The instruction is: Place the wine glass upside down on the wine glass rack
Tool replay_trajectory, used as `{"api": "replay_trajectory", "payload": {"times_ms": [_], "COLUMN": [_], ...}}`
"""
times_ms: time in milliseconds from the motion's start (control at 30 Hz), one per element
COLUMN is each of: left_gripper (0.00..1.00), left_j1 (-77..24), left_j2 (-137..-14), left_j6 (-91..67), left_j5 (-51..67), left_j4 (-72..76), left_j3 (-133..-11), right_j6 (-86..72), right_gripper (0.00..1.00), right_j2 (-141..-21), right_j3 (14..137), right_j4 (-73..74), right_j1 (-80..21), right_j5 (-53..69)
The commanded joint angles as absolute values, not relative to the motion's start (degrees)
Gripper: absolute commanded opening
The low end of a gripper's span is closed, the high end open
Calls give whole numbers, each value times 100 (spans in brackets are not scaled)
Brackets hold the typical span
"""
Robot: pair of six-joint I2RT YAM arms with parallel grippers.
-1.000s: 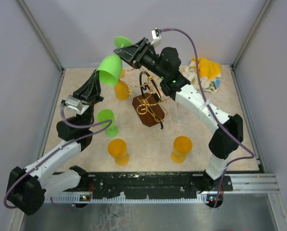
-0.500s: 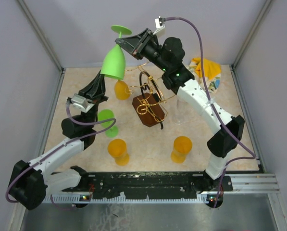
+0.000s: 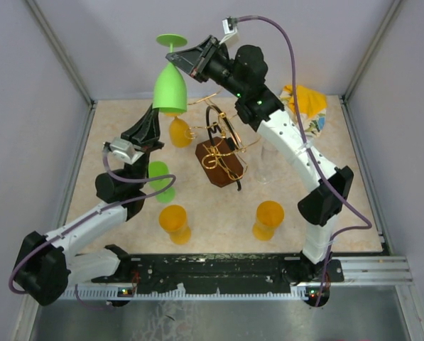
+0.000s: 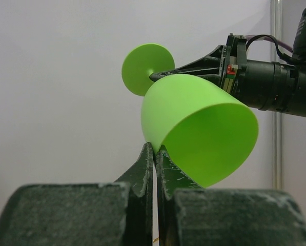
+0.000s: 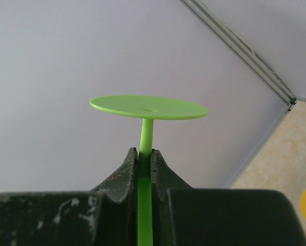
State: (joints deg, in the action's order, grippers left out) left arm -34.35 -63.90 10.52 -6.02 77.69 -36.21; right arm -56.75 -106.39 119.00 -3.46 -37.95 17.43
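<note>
A green wine glass (image 3: pixel 170 87) hangs upside down, foot on top, high above the table's back left. My right gripper (image 3: pixel 185 61) is shut on its stem (image 5: pixel 146 136), just under the foot (image 5: pixel 148 107). The bowl (image 4: pixel 199 128) opens downward, left of and above the gold wire wine glass rack (image 3: pixel 224 135) on its dark brown base (image 3: pixel 216 162). My left gripper (image 3: pixel 155 115) sits just below the bowl's rim, pointing up at it. Its fingers (image 4: pixel 145 169) are shut on the rim.
A second green glass (image 3: pixel 158 181) stands by the left arm. Orange glasses stand at the back left (image 3: pixel 180 132), front left (image 3: pixel 175 223) and front right (image 3: pixel 268 219). A yellow patterned cloth (image 3: pixel 305 106) lies at the back right. Grey walls enclose the table.
My right gripper has raised the green glass and turned it from tilted to nearly straight upside down. The left arm has shifted slightly right and stays below the bowl.
</note>
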Motion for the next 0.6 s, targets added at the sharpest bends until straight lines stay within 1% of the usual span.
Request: {"api": "replay_trajectory", "payload": {"times_ms": [0,33,100,233,333,433,500,567], "left_gripper": [2,5,16,25,36,48,52,54], "left_j1": [-3621,-3628,-3630,-3630,-3632,-3632,-3639,-3639], "left_j2": [-6435,-6422,-6366,-6141,-5992,-5986,-6008,-6000], "left_j6": [997,1025,1121,1300,1317,1251,1213,1174], "left_j5": [-173,-175,-148,-49,94,168,152,153], "left_j4": [7699,7688,7579,6916,6291,6093,6086,6043], "left_j3": [-3808,-3795,-3788,-3871,-3944,-3893,-3840,-3752], "right_j6": [-5149,-5017,-4708,-4208,-3851,-3831,-3809,-3693], "right_gripper": [0,0,0,0,0,0,0,0], "right_j2": [-10604,-10570,-10516,-10562,-10712,-10805,-10827,-10824], "right_j3": [12143,12148,12252,12692,13251,13536,13637,13710], "right_j4": [-94,-12,203,542,857,878,855,886], "right_j1": [-3917,-3922,-3889,-3652,-3466,-3286,-3182,-3029], "right_j5": [1958,1919,1855,1779,1731,1838,1883,1910]}}
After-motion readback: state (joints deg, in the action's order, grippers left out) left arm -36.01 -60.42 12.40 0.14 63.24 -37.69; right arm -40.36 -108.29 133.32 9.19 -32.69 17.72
